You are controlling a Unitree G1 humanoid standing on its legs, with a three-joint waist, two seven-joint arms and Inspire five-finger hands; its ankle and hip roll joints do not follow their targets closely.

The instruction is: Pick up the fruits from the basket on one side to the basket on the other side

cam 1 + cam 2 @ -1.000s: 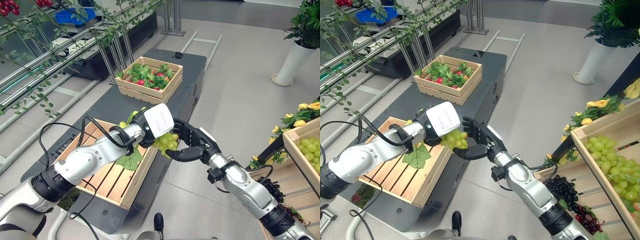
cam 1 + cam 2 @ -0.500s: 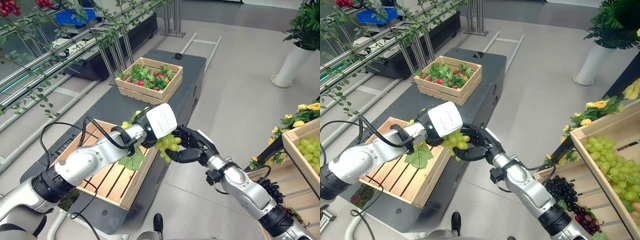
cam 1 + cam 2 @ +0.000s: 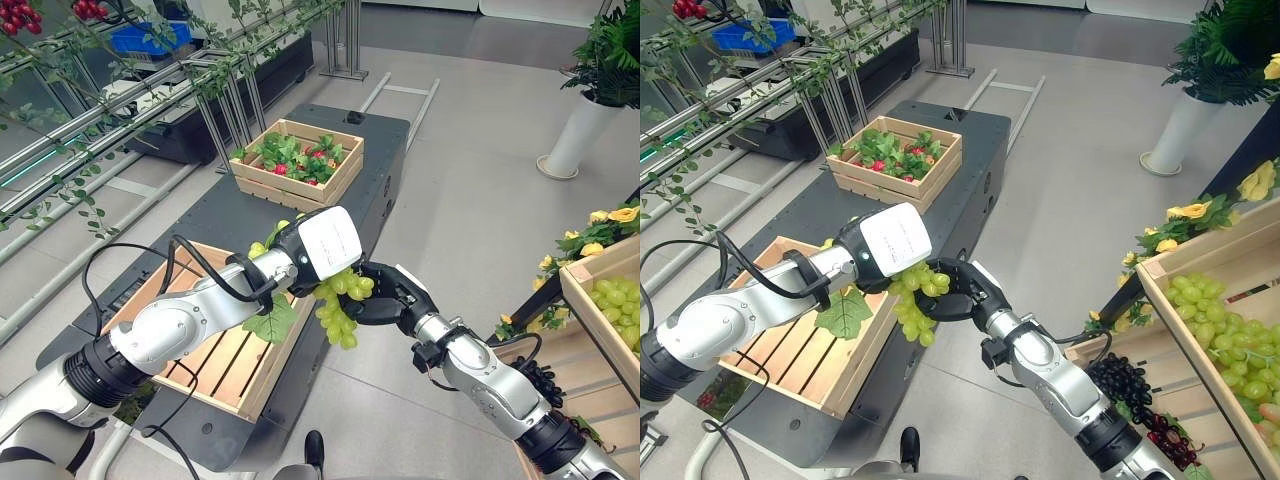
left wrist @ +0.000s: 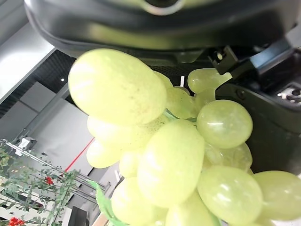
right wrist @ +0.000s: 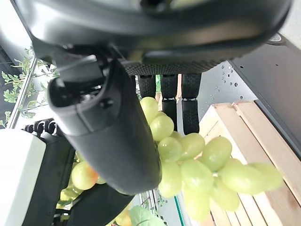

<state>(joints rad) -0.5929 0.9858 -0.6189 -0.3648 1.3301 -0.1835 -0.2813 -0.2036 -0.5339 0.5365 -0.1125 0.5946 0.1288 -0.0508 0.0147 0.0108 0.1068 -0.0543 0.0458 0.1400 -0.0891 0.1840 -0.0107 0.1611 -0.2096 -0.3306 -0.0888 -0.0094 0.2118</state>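
1. The bunch of green grapes [image 3: 338, 305] hangs in the air just past the far right corner of the slatted wooden crate [image 3: 215, 352], between both hands.
2. The left hand [image 3: 318, 245] meets the bunch from above; whether its fingers grip it cannot be told.
3. The right hand [image 3: 385, 296] curls its fingers and thumb round the grapes.
4. A crate of strawberries [image 3: 299, 160] sits farther back on the dark counter [image 3: 225, 215].
5. A grape-filled crate [image 3: 1212, 335] stands at the right.

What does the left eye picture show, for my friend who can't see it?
Two robot hands meet around a bunch of green grapes held in the air: the left hand above, the right hand beside it. Below is a wooden crate, with a strawberry crate farther back.
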